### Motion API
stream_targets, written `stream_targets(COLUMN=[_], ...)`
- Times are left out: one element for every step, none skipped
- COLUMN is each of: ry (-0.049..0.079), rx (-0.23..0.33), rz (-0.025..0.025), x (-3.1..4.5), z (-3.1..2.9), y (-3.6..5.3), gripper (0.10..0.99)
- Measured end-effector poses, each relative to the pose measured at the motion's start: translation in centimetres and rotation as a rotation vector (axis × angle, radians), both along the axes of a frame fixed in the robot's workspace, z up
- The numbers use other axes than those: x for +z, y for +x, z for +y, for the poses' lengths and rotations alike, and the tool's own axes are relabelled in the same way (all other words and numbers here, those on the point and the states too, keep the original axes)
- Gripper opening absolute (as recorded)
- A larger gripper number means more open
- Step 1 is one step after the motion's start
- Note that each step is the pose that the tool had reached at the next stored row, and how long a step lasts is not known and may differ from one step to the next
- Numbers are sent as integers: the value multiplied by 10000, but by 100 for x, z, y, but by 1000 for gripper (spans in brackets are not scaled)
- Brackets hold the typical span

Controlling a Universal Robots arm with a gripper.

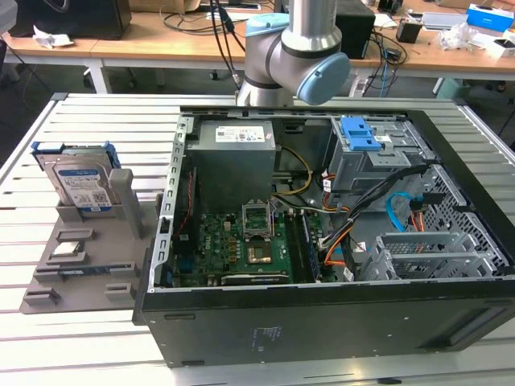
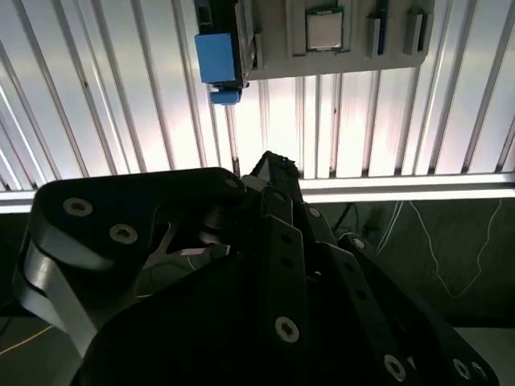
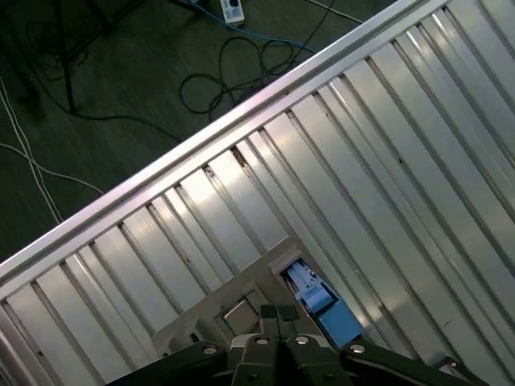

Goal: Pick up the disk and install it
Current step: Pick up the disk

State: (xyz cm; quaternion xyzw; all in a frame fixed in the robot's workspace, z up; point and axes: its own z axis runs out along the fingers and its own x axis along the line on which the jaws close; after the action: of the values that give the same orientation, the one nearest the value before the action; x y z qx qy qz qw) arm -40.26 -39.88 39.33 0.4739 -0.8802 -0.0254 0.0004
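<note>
Since the disk (image 1: 80,181) stands upright in 1 slot of the grey holder (image 1: 96,277), just beside the open computer case (image 1: 322,334) on the exterior view's left, its upper edge is free, I think to allow a grasp from above. The case lies with its side off, so the drive cage (image 1: 374,153) inside can be reached. In the first wrist view the hand (image 3: 280,322) hangs above the slatted table (image 3: 418,161), apart from the disk. I cannot tell whether it is open or closed.
</note>
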Motion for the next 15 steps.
stream_targets(ry=[0,0,0,0,1,0,0,0,0,0,0,0,1,0,0], rx=[205,372,562,678,790,912,1005,1129,1224,1418,1626,1896,2084,2216,2436], rz=[0,0,0,0,-1,0,0,-1,0,0,-1,0,0,-1,0], x=[0,0,0,0,0,0,0,0,0,0,-1,0,0,0,0], z=[0,0,0,0,0,0,0,0,0,0,0,0,0,0,0], y=[0,0,0,0,0,0,0,0,0,0,0,0,0,0,0], gripper=[106,106,106,106,106,106,106,106,106,106,106,106,106,106,106])
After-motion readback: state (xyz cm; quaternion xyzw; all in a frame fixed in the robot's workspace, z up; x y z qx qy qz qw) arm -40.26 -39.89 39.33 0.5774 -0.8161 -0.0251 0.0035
